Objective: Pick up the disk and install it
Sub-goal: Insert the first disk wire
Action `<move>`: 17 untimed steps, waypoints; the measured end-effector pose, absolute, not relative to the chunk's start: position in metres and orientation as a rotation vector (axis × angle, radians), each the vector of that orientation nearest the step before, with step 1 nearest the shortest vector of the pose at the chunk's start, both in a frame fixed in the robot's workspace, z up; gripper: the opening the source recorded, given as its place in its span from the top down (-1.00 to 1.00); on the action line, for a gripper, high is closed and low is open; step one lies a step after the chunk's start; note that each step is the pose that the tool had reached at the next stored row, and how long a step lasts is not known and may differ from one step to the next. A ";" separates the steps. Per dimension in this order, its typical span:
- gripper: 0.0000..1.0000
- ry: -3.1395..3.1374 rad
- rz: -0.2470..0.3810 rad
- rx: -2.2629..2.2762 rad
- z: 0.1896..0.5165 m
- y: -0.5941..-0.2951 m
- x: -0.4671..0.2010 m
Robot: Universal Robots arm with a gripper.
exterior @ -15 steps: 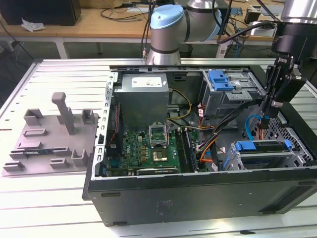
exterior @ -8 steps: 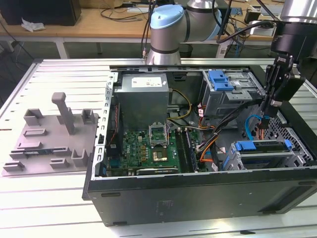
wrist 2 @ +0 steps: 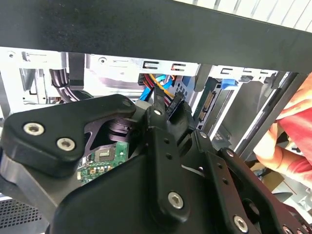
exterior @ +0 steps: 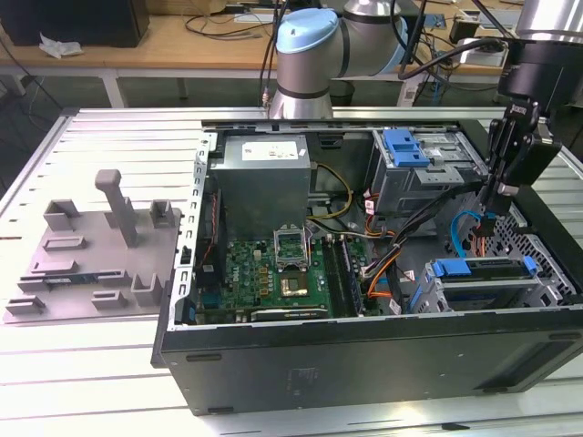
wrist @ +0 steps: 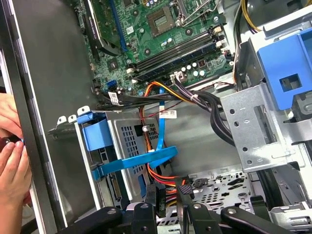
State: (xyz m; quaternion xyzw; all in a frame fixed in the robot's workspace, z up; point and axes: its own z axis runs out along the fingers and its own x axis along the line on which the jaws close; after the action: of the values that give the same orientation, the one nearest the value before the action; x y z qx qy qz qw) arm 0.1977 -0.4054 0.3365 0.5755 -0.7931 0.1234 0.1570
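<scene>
The disk (exterior: 487,284), silver-grey with a blue frame, lies in the drive cage at the front right corner of the open computer case (exterior: 364,355). My gripper (exterior: 489,215) hangs just above and behind it, inside the case. In both wrist views the gripper (wrist 2: 168,106) (wrist: 168,197) is part open around a black cable connector (wrist 2: 174,103) with red, orange and yellow wires (wrist: 163,175). The disk's blue frame (wrist: 97,135) and a blue flat cable (wrist: 141,158) lie close in front of the fingers.
A person's hand (wrist: 12,163) (wrist 2: 287,131) rests at the case's outer wall near the cage. A second drive cage with a bright blue bracket (exterior: 405,147) stands behind. The motherboard (exterior: 282,273) fills the case's middle. A grey fixture plate (exterior: 91,259) lies at the exterior view's left.
</scene>
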 end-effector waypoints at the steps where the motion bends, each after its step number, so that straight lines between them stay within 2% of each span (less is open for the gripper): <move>1: 0.38 -2.270 0.353 1.647 0.336 -0.405 0.198; 5: 0.41 -2.270 0.353 1.646 0.336 -0.405 0.198; 7: 0.66 -2.270 0.352 1.645 0.336 -0.405 0.198; 17: 0.66 -2.271 0.352 1.644 0.336 -0.405 0.198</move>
State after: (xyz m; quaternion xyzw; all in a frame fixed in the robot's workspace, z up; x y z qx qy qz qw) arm 0.1979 -0.4054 0.3365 0.5747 -0.7936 0.1231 0.1573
